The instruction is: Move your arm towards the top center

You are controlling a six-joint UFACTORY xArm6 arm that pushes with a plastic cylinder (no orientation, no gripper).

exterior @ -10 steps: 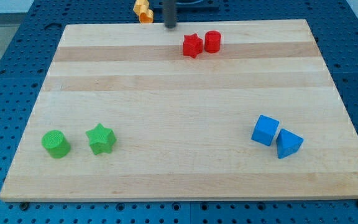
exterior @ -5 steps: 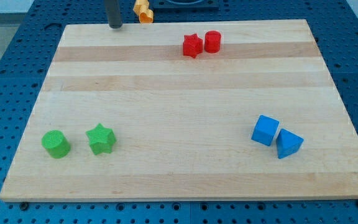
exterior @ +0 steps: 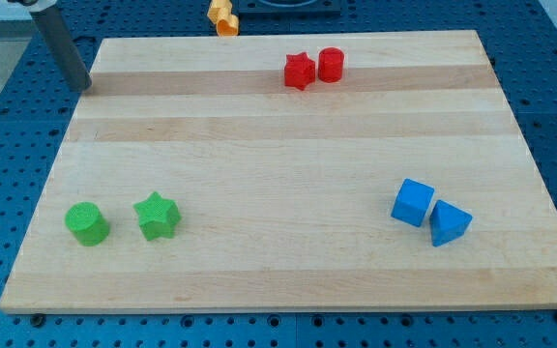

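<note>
While my tip (exterior: pixel 82 85) sits at the bench (exterior: pixel 278 280) top-left edge | tool grasps nothing, no jaws | I sweep right, stopping short of the red star (exterior: pixel 299 71).

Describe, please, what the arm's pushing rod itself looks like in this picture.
Only the rod shows: a straight, smooth, dark grey cylinder, plain and unmarked, with no cables on it. My tip is its blunt lower end. A lighter grey piece caps the rod at the view's top edge.

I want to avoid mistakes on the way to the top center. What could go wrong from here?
My tip sits at the board's top left edge. Sliding right along the top, it might clip the orange block. Overshooting could bump the red star and red cylinder.
</note>
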